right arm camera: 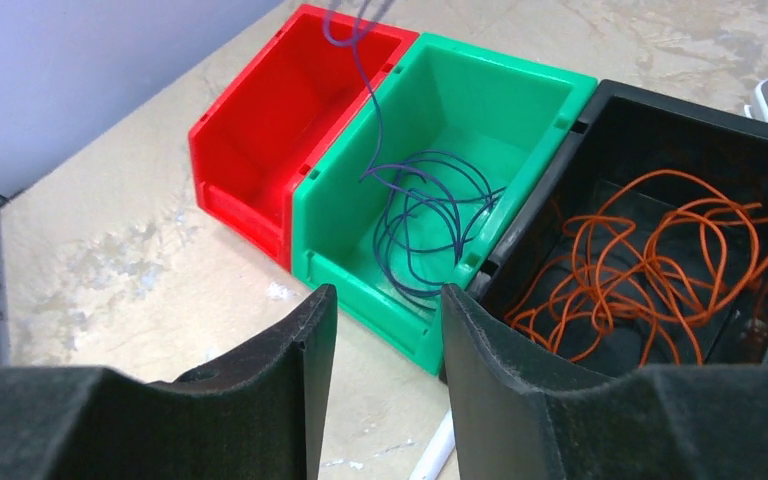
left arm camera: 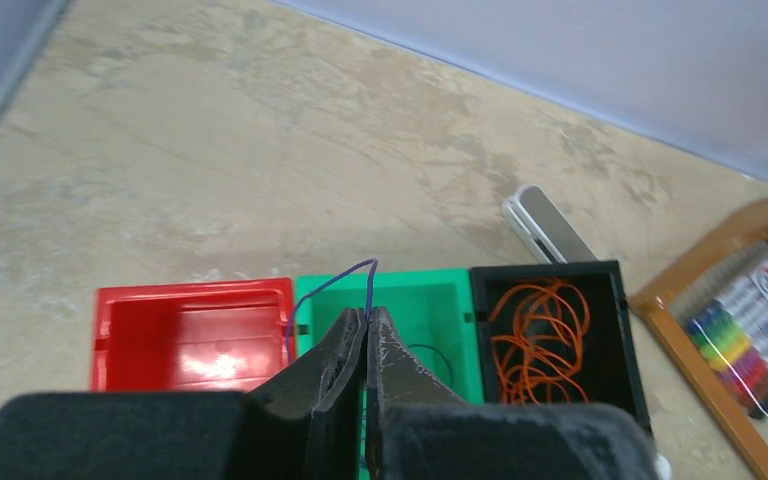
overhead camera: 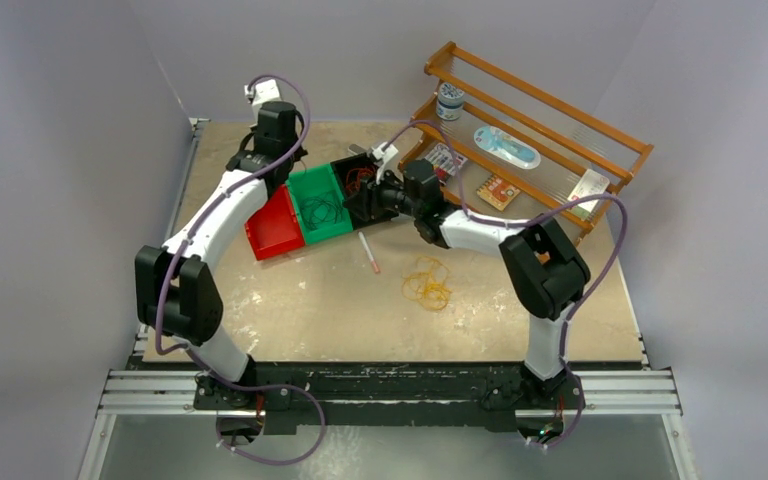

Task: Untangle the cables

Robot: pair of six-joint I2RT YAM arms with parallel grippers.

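Three bins stand side by side: red (overhead camera: 272, 232), green (overhead camera: 322, 205) and black (overhead camera: 360, 185). A dark wire (right arm camera: 428, 215) lies coiled in the green bin (right arm camera: 460, 100), and one strand rises out of it. My left gripper (left arm camera: 368, 316) is shut on that strand (left arm camera: 328, 286) above the green bin (left arm camera: 430, 305). A red-orange cable (right arm camera: 650, 262) fills the black bin (left arm camera: 545, 335). A yellow-orange cable (overhead camera: 427, 284) lies loose on the table. My right gripper (right arm camera: 385, 312) is open and empty, above the front part of the black bin, and shows in the top view (overhead camera: 378, 195).
The red bin (right arm camera: 280, 130) holds nothing. A white pen (overhead camera: 369, 254) lies on the table in front of the bins. A wooden rack (overhead camera: 540, 150) with small items stands at the back right. A white flat object (left arm camera: 545, 225) lies behind the black bin.
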